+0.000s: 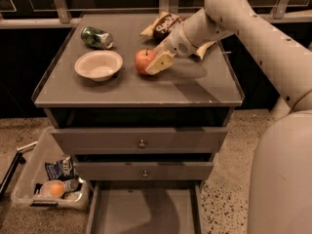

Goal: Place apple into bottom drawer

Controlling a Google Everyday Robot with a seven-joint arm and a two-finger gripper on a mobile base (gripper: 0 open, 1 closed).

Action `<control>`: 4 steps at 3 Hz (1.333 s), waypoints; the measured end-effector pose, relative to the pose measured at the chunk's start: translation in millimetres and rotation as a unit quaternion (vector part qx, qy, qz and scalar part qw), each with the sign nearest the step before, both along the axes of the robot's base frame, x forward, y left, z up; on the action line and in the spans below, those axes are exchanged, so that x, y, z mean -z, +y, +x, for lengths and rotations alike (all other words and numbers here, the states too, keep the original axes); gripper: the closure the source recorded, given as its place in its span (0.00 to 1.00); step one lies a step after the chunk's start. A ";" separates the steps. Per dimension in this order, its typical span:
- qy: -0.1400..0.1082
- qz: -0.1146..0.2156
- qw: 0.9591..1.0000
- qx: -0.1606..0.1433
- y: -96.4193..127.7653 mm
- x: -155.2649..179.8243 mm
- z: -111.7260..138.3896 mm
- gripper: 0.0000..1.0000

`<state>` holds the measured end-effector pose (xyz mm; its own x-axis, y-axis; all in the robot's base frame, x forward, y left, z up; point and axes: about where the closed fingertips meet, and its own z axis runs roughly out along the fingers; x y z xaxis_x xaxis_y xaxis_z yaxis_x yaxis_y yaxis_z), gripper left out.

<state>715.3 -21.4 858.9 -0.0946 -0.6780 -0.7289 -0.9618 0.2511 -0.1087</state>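
The red apple (144, 60) with yellowish patches stands on the grey cabinet top (185, 84), right of the white bowl (98, 65). My gripper (157, 62) reaches in from the right and sits against the apple's right side, its pale finger (161, 63) touching the fruit. The bottom drawer (144, 211) is pulled out at the foot of the cabinet; its flat grey floor shows nothing in it.
A green can (96, 37) lies on its side at the back left. A chip bag (168, 26) lies at the back, partly behind my arm. Two shut drawers with round knobs (142, 143) sit above the open one. A clear bin (51, 186) of snacks stands on the floor, left.
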 end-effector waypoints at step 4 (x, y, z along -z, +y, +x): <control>-0.054 -0.027 0.998 -0.001 -39.5 -57.0 -30.7 1.00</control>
<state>684.7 -60.9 915.9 -0.0167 -0.7162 -0.6977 -0.9440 0.2412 -0.2251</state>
